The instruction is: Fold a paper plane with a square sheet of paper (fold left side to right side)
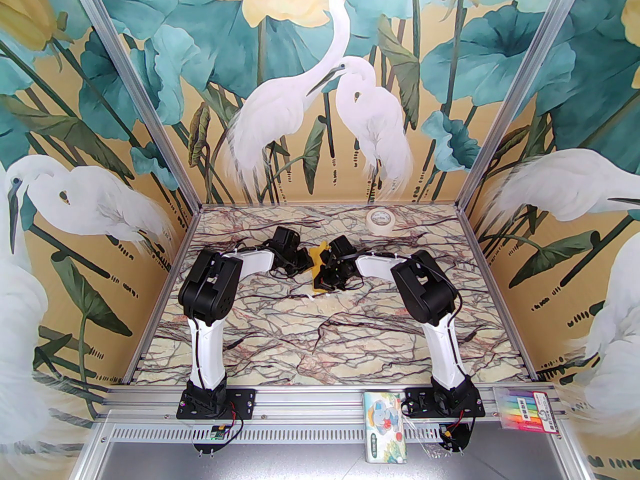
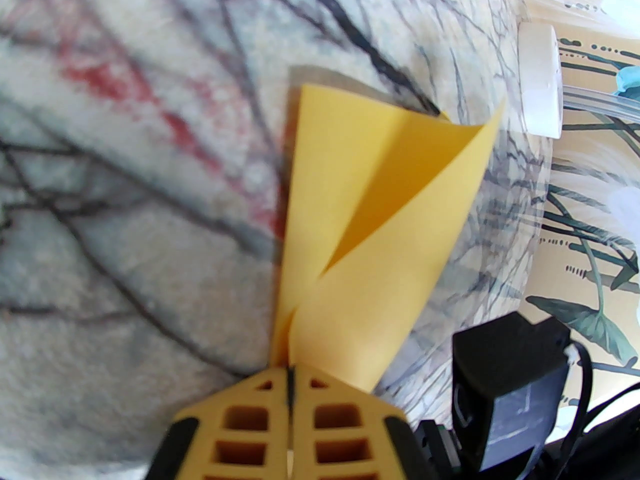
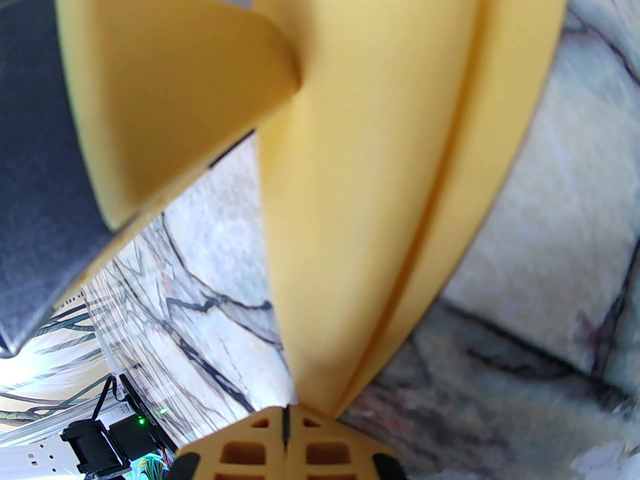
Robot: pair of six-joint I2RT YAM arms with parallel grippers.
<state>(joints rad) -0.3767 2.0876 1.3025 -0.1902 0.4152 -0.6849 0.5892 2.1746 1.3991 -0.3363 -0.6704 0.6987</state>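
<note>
Left end effector (image 2: 289, 370) is pinching the folded yellow paper sheet (image 2: 350, 278) between closed fingertips, the sheet fanning out ahead over the surface (image 2: 125, 218). Right end effector (image 3: 285, 414) is sitting closed, the sheet rising just beyond its tips.

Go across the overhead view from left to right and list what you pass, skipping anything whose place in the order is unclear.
The left arm's base → yellow paper → tape roll → right arm's base → pack of markers.
</note>
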